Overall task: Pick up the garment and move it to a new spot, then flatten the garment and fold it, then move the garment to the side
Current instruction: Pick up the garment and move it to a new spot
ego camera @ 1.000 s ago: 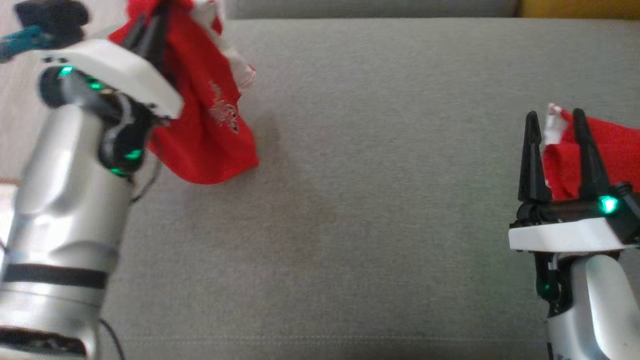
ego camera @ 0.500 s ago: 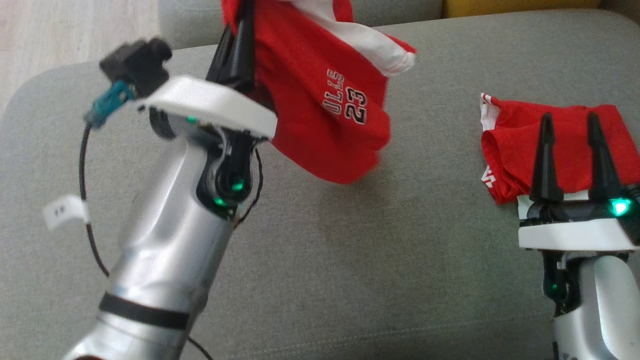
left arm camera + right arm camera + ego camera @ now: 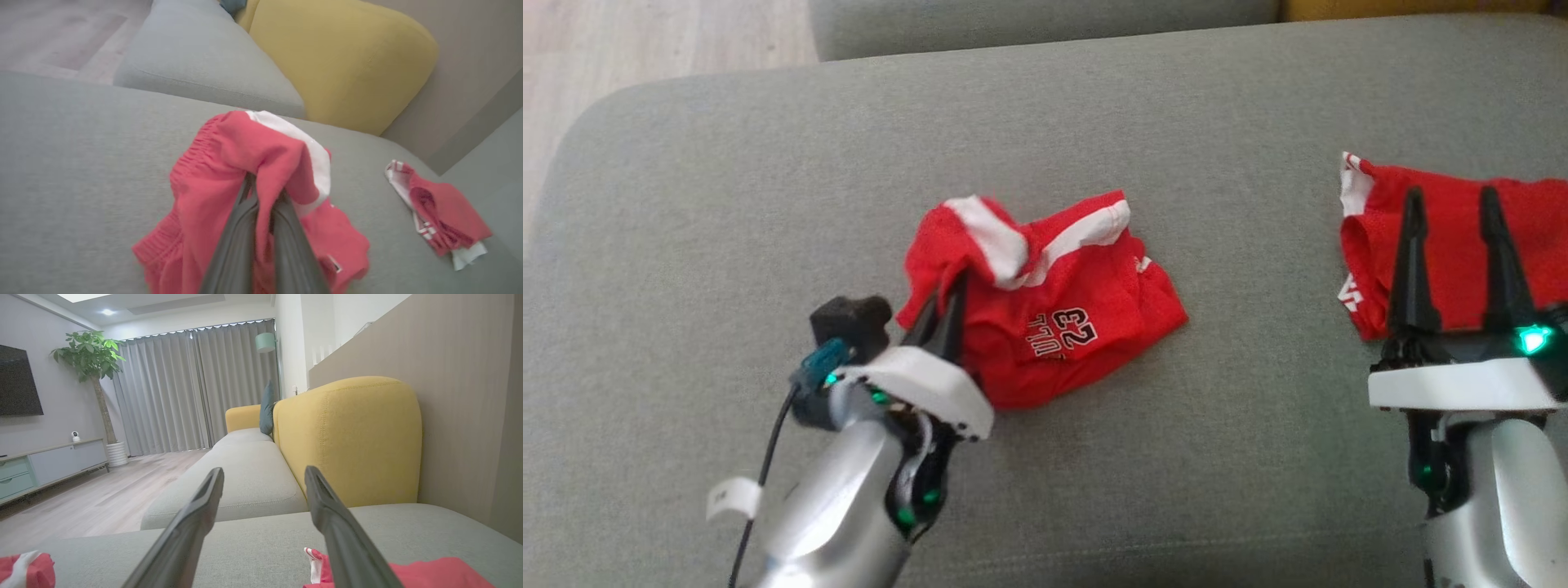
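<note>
My left gripper (image 3: 954, 287) is clenched on a bunched edge of the red shorts (image 3: 1062, 327), which lie crumpled in the middle of the grey sofa (image 3: 727, 204) seat. My right gripper (image 3: 1452, 196) is released, its fingers spread over a second red garment (image 3: 1450, 245) well to the right.

Soft matt red cloth garment (image 3: 1054, 327) lies on a grey woven-fabric sofa (image 3: 768, 204).

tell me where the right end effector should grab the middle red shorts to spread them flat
Pinch the free corner of the red shorts, coming from the robot's right, low along the sofa cushion. The left end effector pinches the opposite, gathered end, so that flat-lying corner likely gives the widest pull.
</note>
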Controlling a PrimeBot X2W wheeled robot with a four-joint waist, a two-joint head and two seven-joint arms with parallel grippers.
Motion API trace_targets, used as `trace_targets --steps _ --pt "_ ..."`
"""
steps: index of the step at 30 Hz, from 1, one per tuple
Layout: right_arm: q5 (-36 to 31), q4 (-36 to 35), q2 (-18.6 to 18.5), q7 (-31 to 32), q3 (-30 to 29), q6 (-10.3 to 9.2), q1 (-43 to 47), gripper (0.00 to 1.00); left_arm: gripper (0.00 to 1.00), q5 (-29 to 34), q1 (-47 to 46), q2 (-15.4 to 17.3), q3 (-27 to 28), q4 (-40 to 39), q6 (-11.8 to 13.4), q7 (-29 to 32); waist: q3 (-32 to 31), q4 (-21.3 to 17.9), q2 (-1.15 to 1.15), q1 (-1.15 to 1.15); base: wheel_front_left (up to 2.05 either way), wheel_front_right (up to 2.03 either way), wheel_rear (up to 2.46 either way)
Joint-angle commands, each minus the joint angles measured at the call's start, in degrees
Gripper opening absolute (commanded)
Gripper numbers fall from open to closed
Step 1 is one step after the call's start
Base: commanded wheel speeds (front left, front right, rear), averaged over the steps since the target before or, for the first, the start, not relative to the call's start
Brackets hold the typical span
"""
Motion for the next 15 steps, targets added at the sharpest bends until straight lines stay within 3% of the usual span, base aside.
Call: trace_targets --steps 1,10,12,15 --pt "-0.5 -1.6 -0.2 -0.6 1.4 -0.04 -1.0 1.00 0.00 2.3 -1.3 1.4 2.9 -1.6 -0.3 -0.7 -0.1 0.7 0.00 0.00 0.00 0.00 0.00" --pt "-1.3 -0.3 -0.2 -0.6 1.7 -0.04 0.1 1.00 0.00 14.9 5.1 2.6 4.7 -0.8 0.3 -0.7 -1.5 3.6 0.00 0.00 0.00 0.00 0.00" --pt "-1.4 0.0 -0.2 -0.6 2.1 -0.04 0.2 1.00 1.00 16.0 6.0 2.2 5.5 -0.5 0.8 -0.7 -1.8 4.0 0.00 0.00 0.00 0.00 0.00" --pt "-1.5 0.4 -0.2 -0.6 2.3 -0.04 0.4 1.00 1.00 16.5 7.4 1.5 7.3 -0.4 1.1 -0.7 -2.4 4.7 0.00 0.00 0.00 0.00 0.00"
